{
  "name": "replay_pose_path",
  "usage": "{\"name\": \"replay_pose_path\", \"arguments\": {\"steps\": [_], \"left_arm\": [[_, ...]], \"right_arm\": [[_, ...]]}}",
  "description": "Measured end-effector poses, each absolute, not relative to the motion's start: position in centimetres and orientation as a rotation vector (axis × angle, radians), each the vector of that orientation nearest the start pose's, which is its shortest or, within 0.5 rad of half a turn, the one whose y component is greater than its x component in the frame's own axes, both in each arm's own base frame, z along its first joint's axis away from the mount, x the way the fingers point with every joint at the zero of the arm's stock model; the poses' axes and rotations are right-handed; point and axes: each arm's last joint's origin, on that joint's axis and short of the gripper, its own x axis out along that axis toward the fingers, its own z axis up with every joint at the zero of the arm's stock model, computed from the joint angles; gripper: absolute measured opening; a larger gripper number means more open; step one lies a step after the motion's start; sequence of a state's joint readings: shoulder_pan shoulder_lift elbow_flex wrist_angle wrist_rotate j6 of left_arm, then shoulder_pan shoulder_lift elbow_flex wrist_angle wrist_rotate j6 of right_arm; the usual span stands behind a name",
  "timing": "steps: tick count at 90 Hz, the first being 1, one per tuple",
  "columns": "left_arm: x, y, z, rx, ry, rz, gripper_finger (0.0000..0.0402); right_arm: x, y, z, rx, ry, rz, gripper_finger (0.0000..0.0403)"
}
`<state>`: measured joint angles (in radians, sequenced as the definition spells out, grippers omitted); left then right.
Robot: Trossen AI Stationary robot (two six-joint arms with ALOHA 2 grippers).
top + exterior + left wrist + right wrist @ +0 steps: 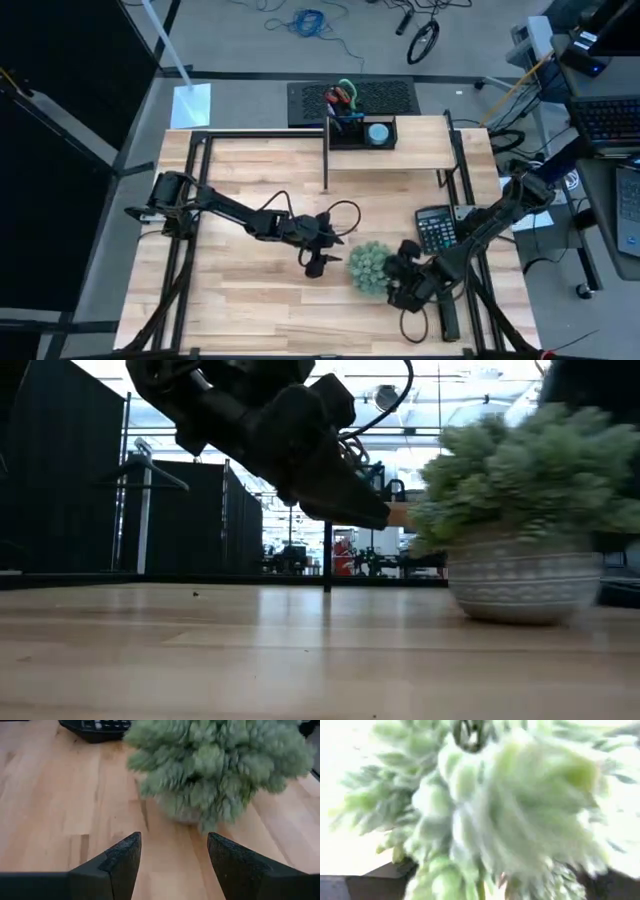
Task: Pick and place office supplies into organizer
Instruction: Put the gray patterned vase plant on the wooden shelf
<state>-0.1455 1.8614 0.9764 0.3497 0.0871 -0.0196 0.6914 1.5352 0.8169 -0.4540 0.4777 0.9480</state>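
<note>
The black mesh organizer (362, 133) stands on the wooden shelf riser (425, 150) at the table's far side. In it are scissors (340, 97) with red and green handles, dark pens (346, 118) and a round blue-grey disc (378, 132). My left gripper (318, 264) hovers open over the table's middle, left of the fuzzy green plant (368, 266), with nothing between its fingers (125, 860). My right gripper (397, 272) is open at the plant's right side. The leaves (485, 810) fill its wrist view. The plant's pot (520, 585) rests on the table. My right gripper comes at the plant level from the table's right, with a dark finger (385, 872) showing on either side of the leaves. The leaves hide the fingertips, so I cannot tell whether they touch the plant or its pot.
A black calculator (435, 228) lies right of the plant, beside my right arm. The shelf riser's thin post (326, 160) stands on the table below the organizer. Bare wood lies along the table's near left part (230, 300).
</note>
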Motion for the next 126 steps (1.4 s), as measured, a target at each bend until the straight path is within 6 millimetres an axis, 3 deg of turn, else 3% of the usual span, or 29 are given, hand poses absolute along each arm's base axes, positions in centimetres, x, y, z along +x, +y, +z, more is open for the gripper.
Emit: {"name": "replay_pose_path", "arguments": {"steps": [24, 59, 84, 111, 126], "left_arm": [[37.3, -5.9, 15.1, -0.014, 0.591, -0.287, 0.0216], [37.0, -6.1, 14.6, 0.072, 0.622, -0.367, 0.0216], [37.5, -6.4, 11.6, 0.062, 0.670, -0.375, 0.0216], [38.1, -7.4, 12.2, 0.009, 0.557, -0.408, 0.0218], [38.4, -7.4, 12.4, -0.038, 0.561, -0.397, 0.0241]], "right_arm": [[22.9, 16.1, 15.9, 0.193, 0.899, -0.261, 0.0311], [22.6, 18.1, 10.8, 0.256, 0.805, -0.249, 0.0311], [22.6, 18.3, 11.1, 0.256, 0.728, -0.279, 0.0311], [22.6, 18.3, 11.4, 0.244, 0.679, -0.309, 0.0311], [23.0, 18.1, 11.5, 0.258, 0.664, -0.308, 0.0311]]}}
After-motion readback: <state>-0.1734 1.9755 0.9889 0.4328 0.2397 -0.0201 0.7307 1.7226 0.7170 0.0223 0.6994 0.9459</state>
